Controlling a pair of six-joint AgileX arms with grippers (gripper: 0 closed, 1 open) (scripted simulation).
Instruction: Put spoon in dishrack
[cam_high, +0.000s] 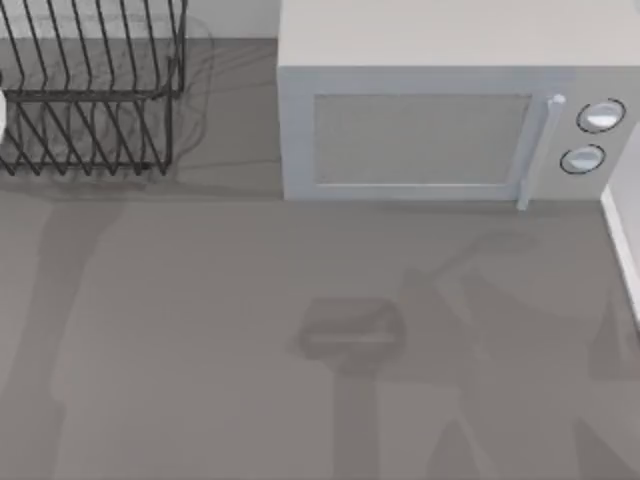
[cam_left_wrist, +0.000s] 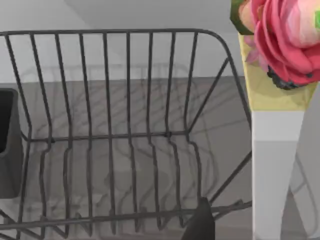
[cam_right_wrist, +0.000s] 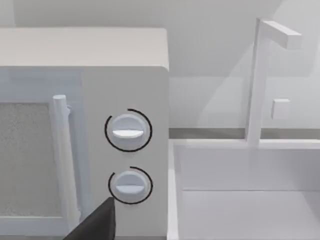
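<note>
Two big things stand along the far edge of the table (cam_high: 200, 350), and going from left to right the first is the dishrack (cam_high: 90, 95), a black wire frame of thin slanted bars at the far left corner; the left wrist view looks straight into the dishrack (cam_left_wrist: 115, 135), with a dark finger tip (cam_left_wrist: 200, 225) of the left arm low in front of it, and whether those jaws are open or shut, or holding anything, I cannot tell; a pink flower (cam_left_wrist: 285, 40) in a pale vase (cam_left_wrist: 275, 150) stands beside the rack; next to the right is the grey microwave (cam_high: 440, 110) with its door handle (cam_high: 535, 150) and two round knobs (cam_high: 597, 116); the right wrist view faces those knobs (cam_right_wrist: 128, 131) with a white sink (cam_right_wrist: 240, 200) and tap (cam_right_wrist: 260, 80) beside them, and the right jaws I cannot judge either; where the spoon lies I cannot say. By my guess it would be light, stiff and rather slippery, best pinched across the slim handle near its middle; no brand, label or writing is readable.
</note>
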